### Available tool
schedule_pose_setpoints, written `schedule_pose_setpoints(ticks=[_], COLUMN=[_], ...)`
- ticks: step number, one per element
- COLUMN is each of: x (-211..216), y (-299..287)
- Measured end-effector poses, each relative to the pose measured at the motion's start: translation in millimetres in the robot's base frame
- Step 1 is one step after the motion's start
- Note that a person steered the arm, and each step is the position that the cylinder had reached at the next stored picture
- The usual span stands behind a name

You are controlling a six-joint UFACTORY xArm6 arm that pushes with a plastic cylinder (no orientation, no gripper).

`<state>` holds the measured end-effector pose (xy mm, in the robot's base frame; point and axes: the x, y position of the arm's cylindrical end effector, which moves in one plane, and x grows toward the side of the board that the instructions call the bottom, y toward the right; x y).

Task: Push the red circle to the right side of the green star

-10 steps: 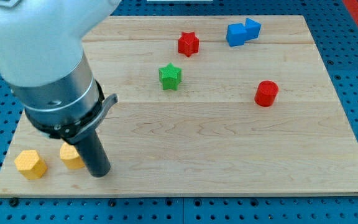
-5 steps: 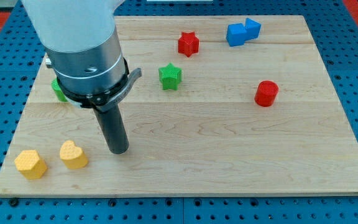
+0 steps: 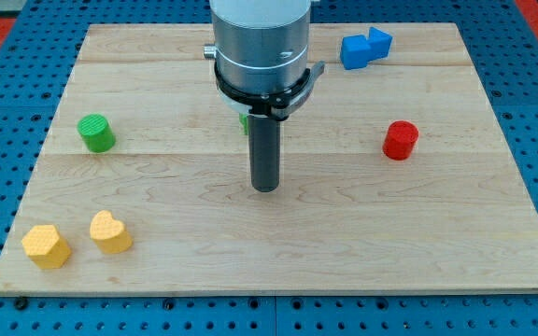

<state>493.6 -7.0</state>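
Observation:
The red circle [image 3: 401,140] sits on the wooden board at the view's right. The green star is almost wholly hidden behind my arm; only a sliver of green [image 3: 243,122] shows at the arm's left edge. My tip [image 3: 265,186] rests on the board near the middle, just below the hidden green star and well to the left of the red circle, touching no block.
A green cylinder [image 3: 95,133] stands at the left. A yellow hexagon [image 3: 46,245] and a yellow heart [image 3: 110,232] lie at the bottom left. Two blue blocks [image 3: 363,48] sit at the top right. The red star is hidden behind the arm.
My tip has moved from the bottom left, beside the yellow heart, rightwards and up to the board's middle. The arm now covers the green star and red star and has uncovered the green cylinder.

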Motion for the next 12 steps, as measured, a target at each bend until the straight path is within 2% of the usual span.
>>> schedule_pose_setpoints(ticks=[5,7,8,10,11,12], x=[2,23,3,-36,-54,-72], y=[11,105,155,183,185,161])
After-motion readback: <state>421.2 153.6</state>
